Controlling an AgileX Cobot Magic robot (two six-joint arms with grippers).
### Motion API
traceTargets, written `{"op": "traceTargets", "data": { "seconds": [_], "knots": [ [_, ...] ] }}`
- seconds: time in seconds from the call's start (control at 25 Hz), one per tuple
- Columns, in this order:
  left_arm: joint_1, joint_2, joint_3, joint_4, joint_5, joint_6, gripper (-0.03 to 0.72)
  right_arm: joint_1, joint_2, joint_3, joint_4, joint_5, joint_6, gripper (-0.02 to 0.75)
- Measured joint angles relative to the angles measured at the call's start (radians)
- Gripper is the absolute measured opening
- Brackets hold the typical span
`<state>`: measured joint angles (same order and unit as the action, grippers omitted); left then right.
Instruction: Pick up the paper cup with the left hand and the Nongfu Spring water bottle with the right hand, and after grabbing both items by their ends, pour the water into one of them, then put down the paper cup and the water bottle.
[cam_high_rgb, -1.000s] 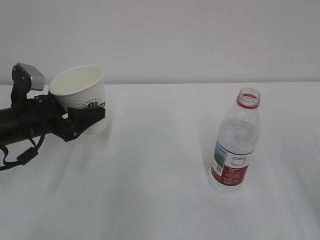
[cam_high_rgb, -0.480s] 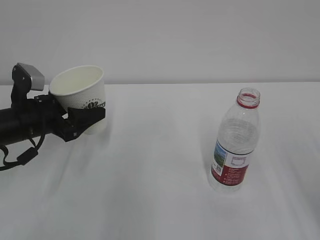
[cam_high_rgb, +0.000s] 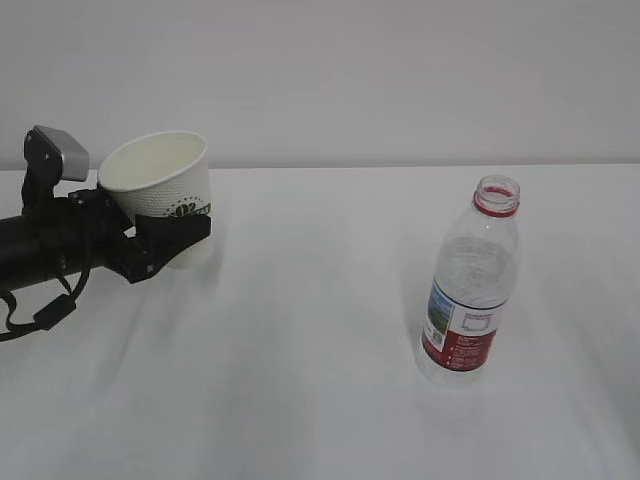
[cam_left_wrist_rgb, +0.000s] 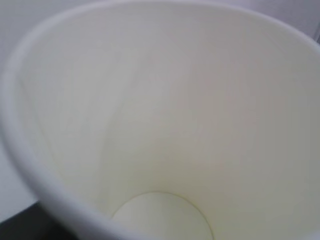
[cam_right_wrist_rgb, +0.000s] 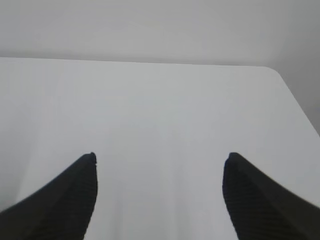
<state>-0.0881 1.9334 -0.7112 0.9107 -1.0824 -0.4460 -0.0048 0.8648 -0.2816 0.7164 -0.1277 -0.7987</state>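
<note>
On the far left of the exterior view, well to the left of the Nongfu Spring water bottle (cam_high_rgb: 470, 285), the left hand (cam_high_rgb: 60, 245) reaches in level over the white bench (cam_high_rgb: 300, 340). It is a black arm with looping cables and a grey rectangular block (cam_high_rgb: 60, 152) on top. Its pincer (cam_high_rgb: 165, 240) pinches the paper cup (cam_high_rgb: 160, 190) around the lower half of the cup's wall, just under the dark green logo. The cup is tilted, its open mouth leaning back toward the arm, and it looks lifted off the bench, with only a faint shadow under it. The left wrist view looks straight down into the cup (cam_left_wrist_rgb: 165, 125): a cream inner wall, a round bottom, and no liquid that I can make out.

The bottle stands upright on the bench, alone, well apart from the cup and from the left pincer. It is uncapped, with a red ring at the neck and a red-and-white label low on its body. Whether any water is inside cannot be told through the clear plastic.

The right pincer (cam_right_wrist_rgb: 160, 195) shows only in the right wrist view. Its two dark fingers (cam_right_wrist_rgb: 70, 200) are spread wide over bare bench, nothing between them, and neither bottle nor cup shows there.
</note>
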Motion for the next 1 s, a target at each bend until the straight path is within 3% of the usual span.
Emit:
{"op": "traceTargets", "data": {
  "seconds": [0.2, 0.32, 0.56, 0.68, 1.0],
  "knots": [
    [0.0, 0.0, 0.0, 0.0, 0.0, 0.0, 0.531, 0.0, -0.028, 0.0, -0.026, 0.0, 0.0, 0.587],
    [0.0, 0.0, 0.0, 0.0, 0.0, 0.0, 0.531, 0.0, -0.07, 0.0, -0.111, 0.017, 0.055, 0.587],
    [0.0, 0.0, 0.0, 0.0, -0.01, -0.004, 0.531, 0.0, -0.113, 0.0, -0.601, 0.062, 0.519, 0.587],
    [0.0, 0.0, 0.0, 0.01, -0.014, -0.036, 0.531, 0.0, -0.113, 0.002, -0.769, 0.067, 0.691, 0.587],
    [0.0, 0.0, 0.0, 0.113, -0.022, -0.053, 0.531, 0.0, -0.113, 0.002, -0.826, 0.074, 0.756, 0.587]
  ]
}}
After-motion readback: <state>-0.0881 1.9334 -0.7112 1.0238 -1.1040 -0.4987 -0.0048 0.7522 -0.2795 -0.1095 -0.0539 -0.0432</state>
